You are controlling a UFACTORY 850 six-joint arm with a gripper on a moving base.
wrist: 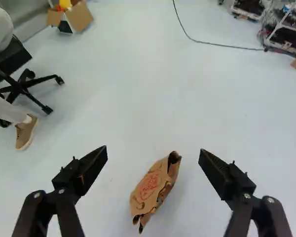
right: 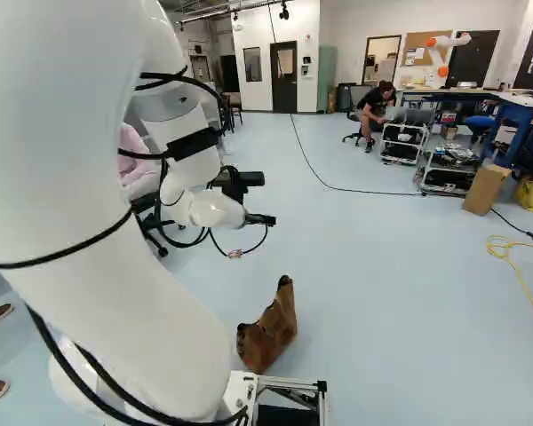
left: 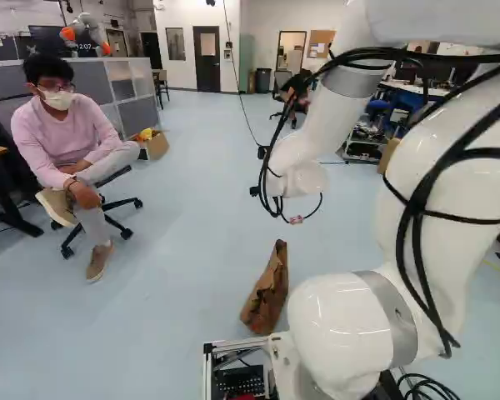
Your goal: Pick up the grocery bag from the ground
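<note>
The gripper [right: 252,222] shows partly as black parts at the arm's end in the right base view, raised well above the floor. In the wrist view my gripper [wrist: 153,149] stands wide open, nothing held. The brown paper grocery bag [wrist: 150,190] lies on the floor beyond the fingers, seen through the space between them, crumpled, with red print on its side. In the left base view the bag [left: 267,292] rests just ahead of the base; in the right base view the bag [right: 271,330] also appears beyond the base frame.
A seated person [left: 67,133] is on a wheeled chair at the left of the left base view, shoe near the floor area left of the bag. A cable [right: 329,182] crosses the floor farther ahead. Carts [right: 401,142] and another robot [right: 440,55] stand farther off.
</note>
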